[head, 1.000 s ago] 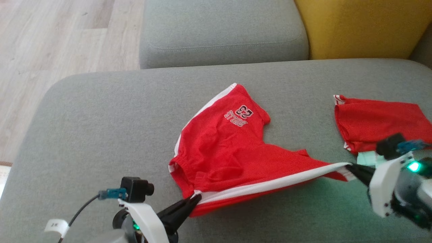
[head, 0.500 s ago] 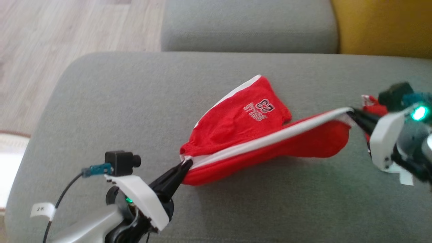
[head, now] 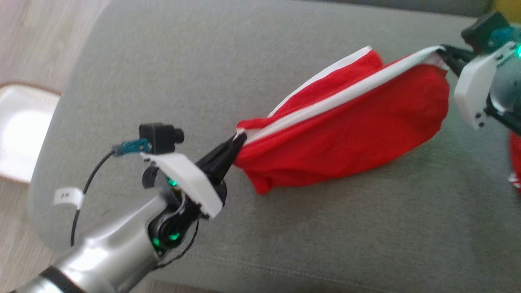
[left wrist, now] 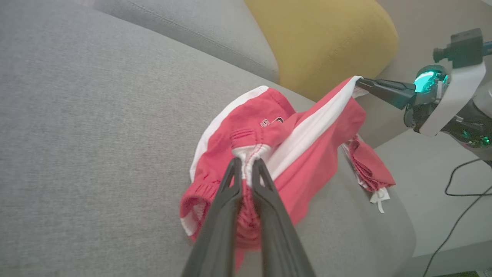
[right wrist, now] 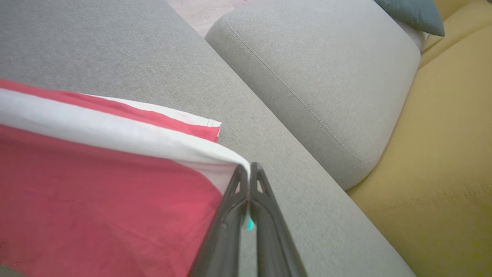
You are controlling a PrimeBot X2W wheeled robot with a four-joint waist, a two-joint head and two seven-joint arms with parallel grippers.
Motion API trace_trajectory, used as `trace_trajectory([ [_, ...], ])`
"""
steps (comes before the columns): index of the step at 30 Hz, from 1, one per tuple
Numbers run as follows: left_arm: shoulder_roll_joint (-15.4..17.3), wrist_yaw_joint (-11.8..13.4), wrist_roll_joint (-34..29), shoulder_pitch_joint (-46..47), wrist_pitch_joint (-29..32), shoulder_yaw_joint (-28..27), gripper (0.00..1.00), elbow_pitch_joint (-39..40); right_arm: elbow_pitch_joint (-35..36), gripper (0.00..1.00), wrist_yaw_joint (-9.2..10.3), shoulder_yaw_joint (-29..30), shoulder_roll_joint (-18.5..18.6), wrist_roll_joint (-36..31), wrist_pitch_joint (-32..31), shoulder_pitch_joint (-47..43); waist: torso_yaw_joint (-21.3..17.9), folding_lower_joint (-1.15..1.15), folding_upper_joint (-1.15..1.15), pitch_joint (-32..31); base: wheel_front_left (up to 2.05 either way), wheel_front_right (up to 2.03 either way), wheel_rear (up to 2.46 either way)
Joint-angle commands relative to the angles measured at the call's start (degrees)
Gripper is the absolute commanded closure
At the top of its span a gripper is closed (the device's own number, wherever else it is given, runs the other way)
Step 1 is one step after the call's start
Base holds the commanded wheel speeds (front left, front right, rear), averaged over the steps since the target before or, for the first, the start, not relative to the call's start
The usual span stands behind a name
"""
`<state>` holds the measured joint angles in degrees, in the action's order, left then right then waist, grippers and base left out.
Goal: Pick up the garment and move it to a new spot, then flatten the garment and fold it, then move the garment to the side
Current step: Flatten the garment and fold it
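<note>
While it hangs stretched btwn both arms, the red garment [head: 346, 130] w/ white side stripe sags low over the grey sofa seat [head: 183, 61]; can't tell if its bottom fold touches. Left gripper [head: 241, 137] has its fingers [left wrist: 219, 223] pinching the bunched waistband at the near-left end. Right gripper [head: 443, 51] has its fingers [right wrist: 226, 223] pressed together on the white-striped corner, far right & higher. Another red cloth [head: 516, 158] lies at the right edge, a yellow cushion [left wrist: 323, 38] beyond.

Red shorts [head: 350, 134] stretch across the grey sofa cushion [head: 203, 61], their white stripe pulled taut. The left gripper [head: 240, 140] pinches the eight-o'clock end, and the right gripper [head: 445, 53] clamps the two-o'clock corner.
</note>
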<state>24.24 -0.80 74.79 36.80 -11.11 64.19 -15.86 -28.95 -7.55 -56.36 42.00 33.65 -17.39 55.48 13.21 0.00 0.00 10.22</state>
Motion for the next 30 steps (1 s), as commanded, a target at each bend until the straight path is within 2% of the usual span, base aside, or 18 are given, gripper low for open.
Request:
trace_trajectory([
  [1,0.7,-0.6,-0.6,3.6,-0.2,-2.7,1.00,-0.8,-1.0,1.00,0.06,-1.2,0.5,-0.4,0.7,2.8,2.8,0.00,0.00,3.6,0.00,0.00,0.00],
  [12,-4.9,-4.0,-2.1,8.7,-0.8,-2.3,1.00,-9.6,-11.1,1.00,0.06,-11.6,-2.7,1.4,4.3,13.5,5.9,0.00,0.00,8.9,0.00,0.00,0.00],
  [13,-5.4,-4.2,-2.2,9.0,-0.7,-2.2,1.00,-10.4,-12.0,0.92,0.06,-12.5,-2.9,1.3,4.7,14.2,6.0,0.00,0.00,9.2,0.00,0.00,0.00],
  [14,-5.7,-4.3,-2.5,9.3,-0.9,-2.0,0.84,-11.3,-12.9,0.00,0.06,-13.1,-3.2,1.3,5.2,14.7,6.1,0.00,0.00,9.4,0.00,0.00,0.00],
  [15,-6.1,-4.3,-3.0,9.6,-1.1,-1.9,0.07,-12.1,-13.8,0.00,0.06,-13.6,-3.5,1.4,5.8,15.1,6.2,0.00,0.00,9.6,0.00,0.00,0.00],
  [16,-6.6,-4.5,-3.1,9.7,-1.2,-1.9,0.00,-12.9,-14.7,0.00,0.06,-13.9,-3.9,1.8,6.6,15.3,6.3,0.00,0.00,9.7,0.00,0.00,0.00],
  [22,-7.5,-5.2,-3.1,9.7,-2.1,-2.4,0.00,-16.1,-20.0,0.00,0.06,-14.2,-6.8,4.4,11.9,15.0,5.0,0.00,0.00,8.8,0.00,0.00,0.00],
  [27,-6.7,-5.4,-2.8,9.1,-3.0,-4.1,0.00,-17.1,-24.1,0.00,0.06,-13.0,-10.0,6.5,15.5,13.9,3.0,0.00,0.00,6.9,0.00,0.00,0.00],
  [30,-5.5,-5.3,-3.7,8.6,-3.5,-5.6,0.00,-17.4,-27.4,0.00,0.06,-11.2,-12.7,7.8,20.2,12.6,0.7,0.00,0.00,4.8,0.00,0.00,0.00],
])
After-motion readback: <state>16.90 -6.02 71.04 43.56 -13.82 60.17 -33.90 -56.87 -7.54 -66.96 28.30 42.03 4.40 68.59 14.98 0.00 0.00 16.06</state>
